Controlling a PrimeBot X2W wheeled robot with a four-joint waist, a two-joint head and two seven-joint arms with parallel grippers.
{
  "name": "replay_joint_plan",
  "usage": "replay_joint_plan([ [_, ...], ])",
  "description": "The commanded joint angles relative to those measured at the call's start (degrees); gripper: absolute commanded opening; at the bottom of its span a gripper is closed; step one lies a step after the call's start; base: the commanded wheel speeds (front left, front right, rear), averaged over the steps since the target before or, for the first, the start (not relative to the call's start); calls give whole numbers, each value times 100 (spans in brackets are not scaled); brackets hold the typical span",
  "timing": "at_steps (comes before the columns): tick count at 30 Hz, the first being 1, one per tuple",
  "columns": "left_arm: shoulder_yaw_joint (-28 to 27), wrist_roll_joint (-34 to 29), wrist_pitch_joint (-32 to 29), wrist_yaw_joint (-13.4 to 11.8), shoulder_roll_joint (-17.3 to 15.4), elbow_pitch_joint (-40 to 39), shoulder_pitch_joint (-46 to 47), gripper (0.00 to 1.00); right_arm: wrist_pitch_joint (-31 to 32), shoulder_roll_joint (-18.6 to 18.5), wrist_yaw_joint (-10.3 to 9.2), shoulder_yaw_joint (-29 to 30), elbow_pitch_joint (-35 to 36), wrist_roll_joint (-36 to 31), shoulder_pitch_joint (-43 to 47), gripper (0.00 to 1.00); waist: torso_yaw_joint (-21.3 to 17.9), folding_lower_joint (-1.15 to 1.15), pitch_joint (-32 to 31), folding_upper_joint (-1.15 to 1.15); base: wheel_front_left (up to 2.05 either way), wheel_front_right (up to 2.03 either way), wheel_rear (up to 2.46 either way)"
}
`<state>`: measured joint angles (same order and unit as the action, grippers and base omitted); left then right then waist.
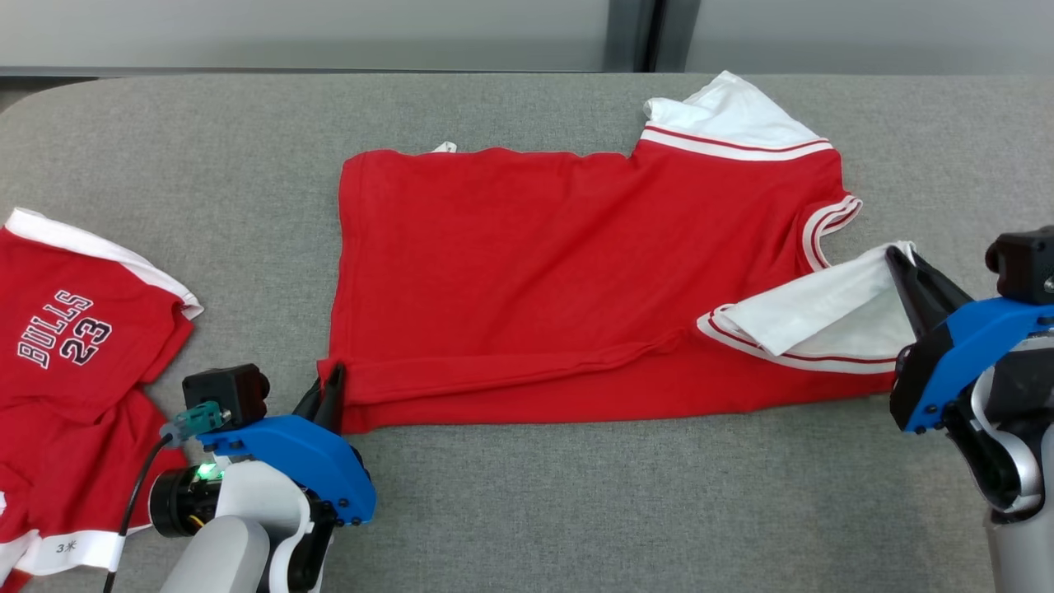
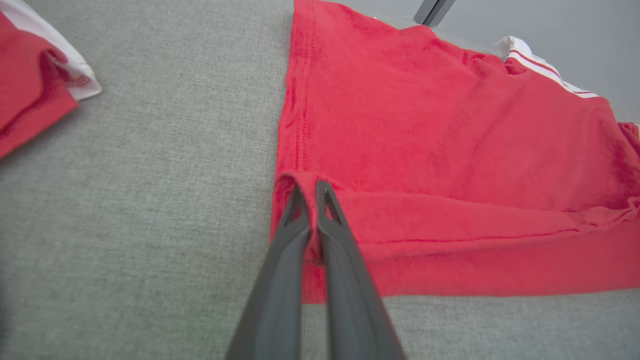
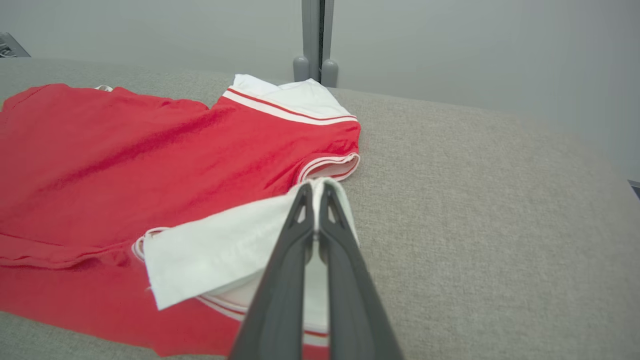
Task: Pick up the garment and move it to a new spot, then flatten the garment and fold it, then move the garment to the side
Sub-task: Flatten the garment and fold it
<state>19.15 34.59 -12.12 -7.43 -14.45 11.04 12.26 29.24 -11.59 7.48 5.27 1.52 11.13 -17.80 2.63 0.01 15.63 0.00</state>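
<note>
The garment [image 1: 543, 272] is a red shirt with white, red-striped sleeves, spread across the middle of the grey table. Its near edge is folded over in a narrow band. My left gripper [image 1: 333, 387] is shut on the near left hem corner [image 2: 300, 182], which it has doubled back onto the shirt. On the other side, my right gripper [image 1: 897, 263] is shut on the tip of the near white sleeve [image 3: 235, 245], lifted and turned in over the red body. The far white sleeve [image 1: 729, 115] lies flat at the back right.
A second red shirt [image 1: 74, 346] printed BULLS 23 lies crumpled at the table's left edge, close beside my left arm. Bare grey tabletop [image 1: 576, 511] runs along the front and at the far right. A grey wall [image 1: 329, 33] stands behind the table.
</note>
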Motion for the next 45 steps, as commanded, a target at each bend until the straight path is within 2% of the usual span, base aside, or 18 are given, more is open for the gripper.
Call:
replay_joint_plan([
  [1,-3,17,-15,39,-4,61,132,0,-158,-64,2,-62,-102,28,-186,0,16,-1,16,0,0,0,0],
  [2,1,15,7,38,1,79,154,0,-246,-71,2,-83,-174,42,-240,0,25,-1,24,0,0,0,0],
  [3,2,9,29,37,10,102,160,31,-329,-91,2,-127,-241,53,-270,47,37,-1,30,0,0,0,0],
  [4,8,-2,58,35,21,130,161,85,-413,-97,2,-163,-309,82,-314,100,52,-1,32,0,0,0,0],
  [5,12,-2,80,32,36,154,165,100,-498,-101,3,-190,-367,112,-352,100,67,-1,29,0,0,0,0],
  [13,-41,53,311,0,71,231,-27,100,-1051,-186,2,-196,-652,261,-324,100,155,-1,-134,0,0,0,0],
  [19,-69,-14,582,-60,-16,103,-395,100,-844,-36,3,164,-529,202,239,100,111,-1,-310,0,0,0,0],
  [27,101,-55,615,-75,2,170,-668,100,-829,274,3,582,-394,21,809,100,20,-1,-337,0,0,0,0],
  [36,91,-163,716,-211,107,746,-225,100,-1285,736,2,920,-1028,-183,595,100,-92,-1,-160,0,0,0,0],
  [45,210,0,549,-99,308,1173,-74,100,-1446,864,3,965,-1878,-418,240,100,-53,-1,-16,0,0,0,0],
])
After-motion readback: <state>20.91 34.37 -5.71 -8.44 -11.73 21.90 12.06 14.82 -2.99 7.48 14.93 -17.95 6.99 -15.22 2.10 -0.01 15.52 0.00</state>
